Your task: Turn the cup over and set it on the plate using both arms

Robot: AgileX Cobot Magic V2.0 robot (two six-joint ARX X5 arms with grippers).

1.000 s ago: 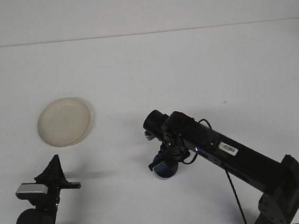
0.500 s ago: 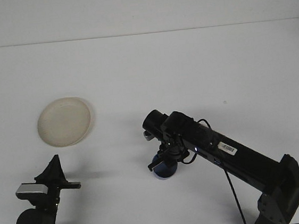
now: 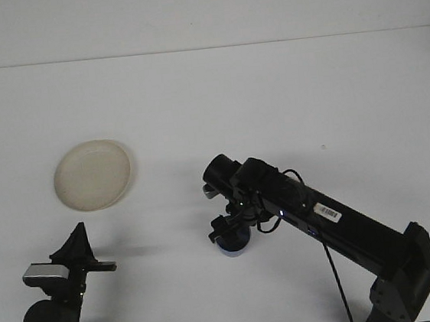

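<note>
A blue cup [image 3: 232, 245] stands on the white table at centre front, mostly hidden, with only its lower rim showing. My right gripper [image 3: 229, 232] points down right over it, covering its top; whether it grips the cup is hidden. A cream plate [image 3: 93, 174] lies flat at the left, well apart from the cup. My left gripper [image 3: 81, 252] rests low at the front left, below the plate, with nothing visible in it.
The right arm [image 3: 337, 221] stretches diagonally from the bottom right corner to the cup, with a cable hanging under it. White table [image 3: 285, 100] surface runs behind the plate and cup up to the far edge.
My right gripper has shifted slightly left and up over the blue cup, which now shows less. The left arm and the plate have not moved.
</note>
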